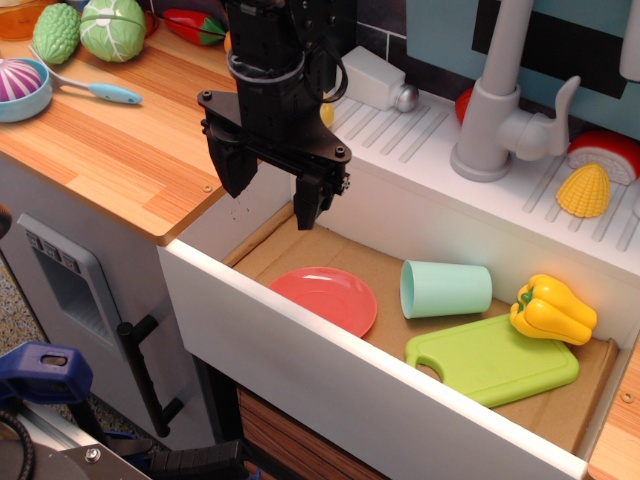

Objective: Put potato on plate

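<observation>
The salmon-red plate (325, 298) lies flat on the cardboard floor of the white sink basin, near its front left. My black gripper (270, 190) hangs above the basin's back left corner, up and left of the plate. Its fingers are spread apart with nothing between them. The potato is not plainly in view. A small yellowish sliver (327, 114) peeks out behind the arm on the drainboard, mostly hidden, and I cannot tell what it is.
In the basin stand a mint cup (447, 288) on its side, a green cutting board (495, 360) and a yellow bell pepper (553, 308). A grey faucet (500, 100) and a corn piece (584, 190) are behind it. The wooden counter (130, 150) on the left holds toy vegetables.
</observation>
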Motion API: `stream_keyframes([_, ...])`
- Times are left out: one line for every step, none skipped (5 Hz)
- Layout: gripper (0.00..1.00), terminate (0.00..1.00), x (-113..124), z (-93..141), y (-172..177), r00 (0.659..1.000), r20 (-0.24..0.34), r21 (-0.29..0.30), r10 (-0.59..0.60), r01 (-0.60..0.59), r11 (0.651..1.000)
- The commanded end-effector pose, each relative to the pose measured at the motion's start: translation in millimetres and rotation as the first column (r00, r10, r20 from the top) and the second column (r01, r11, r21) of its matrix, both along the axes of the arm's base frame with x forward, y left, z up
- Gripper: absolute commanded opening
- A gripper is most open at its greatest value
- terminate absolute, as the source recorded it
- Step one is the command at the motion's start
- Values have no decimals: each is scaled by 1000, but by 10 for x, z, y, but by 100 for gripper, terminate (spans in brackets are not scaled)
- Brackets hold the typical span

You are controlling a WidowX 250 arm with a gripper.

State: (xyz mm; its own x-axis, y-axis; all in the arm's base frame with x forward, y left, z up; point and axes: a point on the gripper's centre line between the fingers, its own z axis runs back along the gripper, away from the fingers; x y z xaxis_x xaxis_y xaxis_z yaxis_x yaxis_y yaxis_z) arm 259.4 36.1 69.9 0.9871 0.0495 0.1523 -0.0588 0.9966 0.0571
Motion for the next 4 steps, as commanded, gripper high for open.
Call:
stream_keyframes([100, 0, 0, 0, 0, 1000, 0, 0, 0, 0, 1000])
stream_keyframes([100, 0, 132, 0, 113, 1000, 12, 16, 17, -17, 1000])
stream_keyframes([100, 0, 324, 29, 263, 999, 28, 48, 31, -32, 998])
stream_keyframes([100, 0, 525, 24, 387, 995, 54, 63, 81, -85, 994])
